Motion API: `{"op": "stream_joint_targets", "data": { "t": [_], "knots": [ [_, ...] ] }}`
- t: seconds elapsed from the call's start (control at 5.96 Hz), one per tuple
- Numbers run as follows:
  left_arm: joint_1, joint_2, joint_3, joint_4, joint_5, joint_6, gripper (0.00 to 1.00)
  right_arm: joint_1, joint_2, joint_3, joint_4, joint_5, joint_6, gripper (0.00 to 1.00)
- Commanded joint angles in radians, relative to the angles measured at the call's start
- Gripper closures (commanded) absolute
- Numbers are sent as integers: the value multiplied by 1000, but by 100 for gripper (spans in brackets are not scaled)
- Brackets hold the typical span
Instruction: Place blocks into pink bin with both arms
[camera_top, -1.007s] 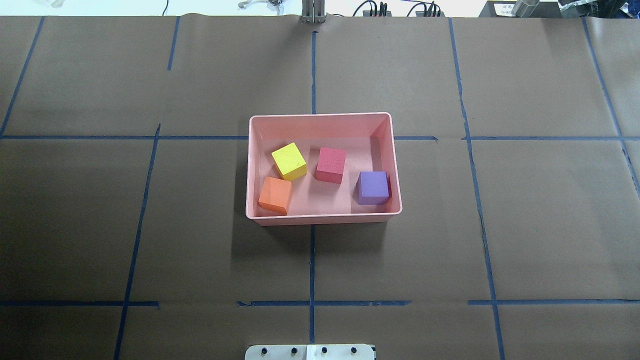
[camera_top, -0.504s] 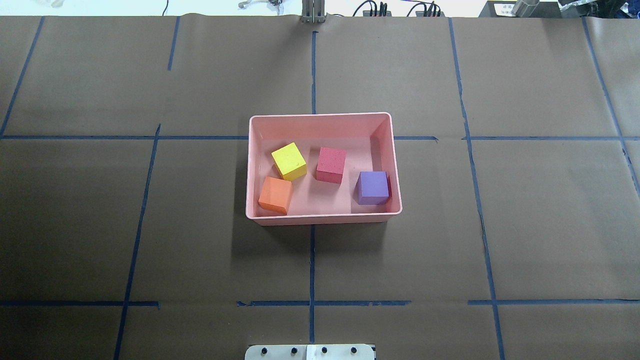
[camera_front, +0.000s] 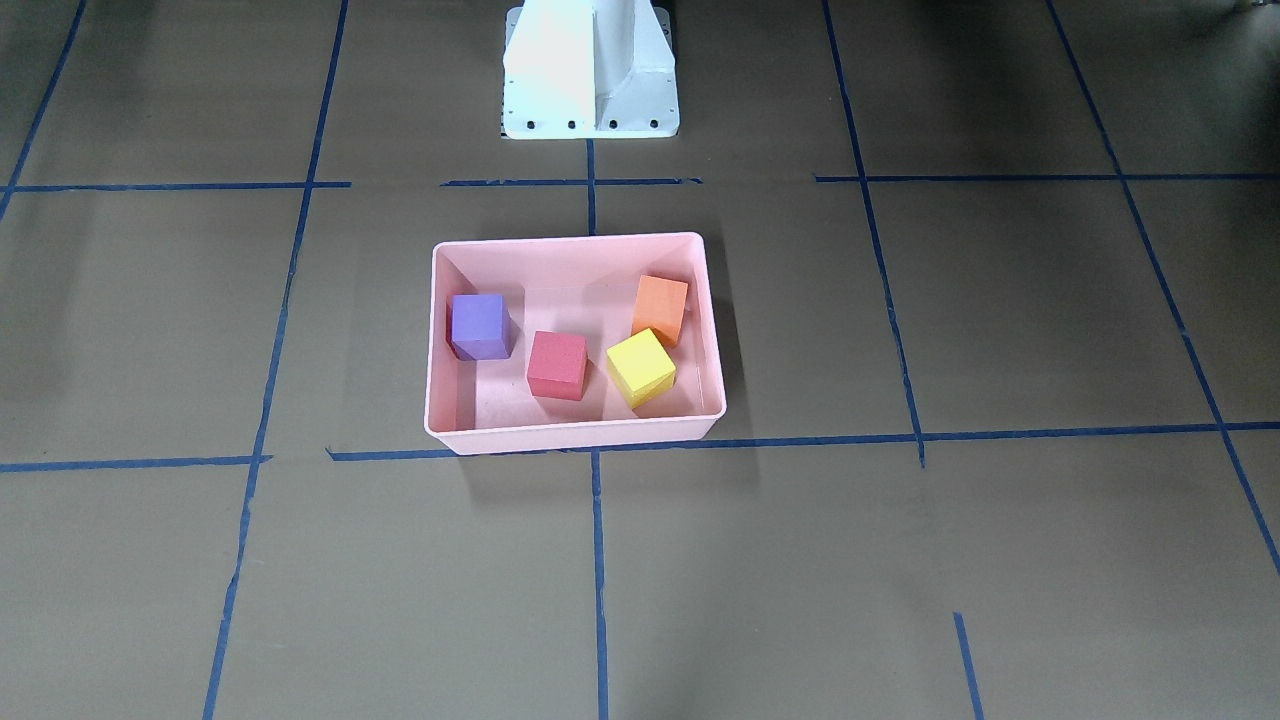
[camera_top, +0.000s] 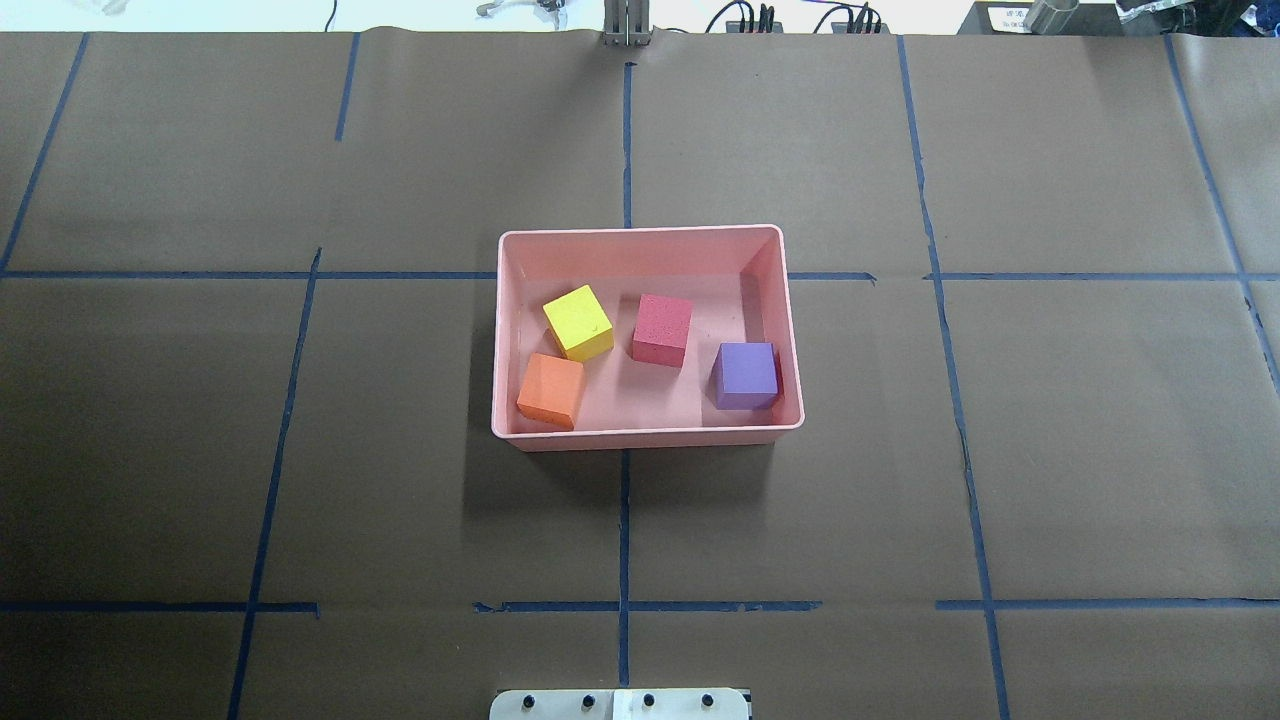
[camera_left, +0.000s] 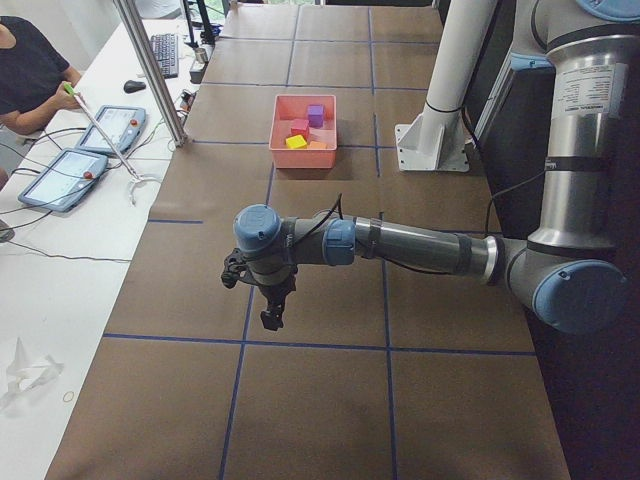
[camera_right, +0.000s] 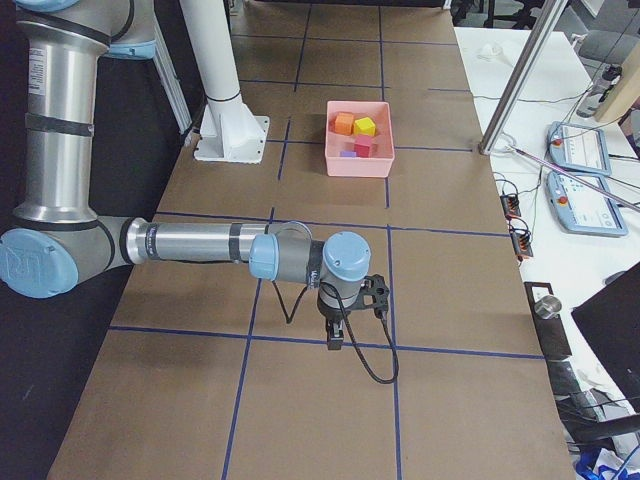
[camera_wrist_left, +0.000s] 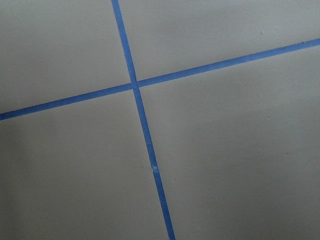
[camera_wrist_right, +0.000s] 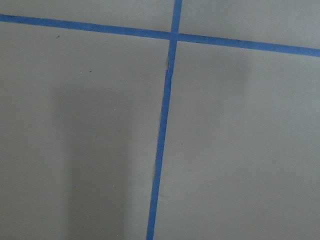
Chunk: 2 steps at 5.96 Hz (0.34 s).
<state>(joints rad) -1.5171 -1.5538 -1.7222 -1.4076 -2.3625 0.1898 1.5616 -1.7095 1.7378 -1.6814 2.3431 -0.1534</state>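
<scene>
The pink bin stands at the table's middle and also shows in the front view. All four blocks lie inside it: yellow-green, red, purple and orange. Neither arm shows in the overhead or front view. My left gripper hangs low over the table far from the bin, at the table's left end. My right gripper hangs low at the table's right end. I cannot tell whether either is open or shut. Both wrist views show only brown paper and blue tape.
The white pedestal stands behind the bin on the robot's side. Blue tape lines cross the brown paper. An operator sits at a side table with tablets, beyond a slanted metal post.
</scene>
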Motion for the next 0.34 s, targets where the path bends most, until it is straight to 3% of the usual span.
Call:
{"op": "stream_joint_targets", "data": {
  "t": [0.0, 0.17],
  "knots": [
    [-6, 6, 42, 7, -3, -3, 0, 0, -1, -11, 0, 1, 2, 0],
    [-40, 6, 27, 9, -6, -4, 0, 0, -1, -11, 0, -1, 2, 0]
  ]
}}
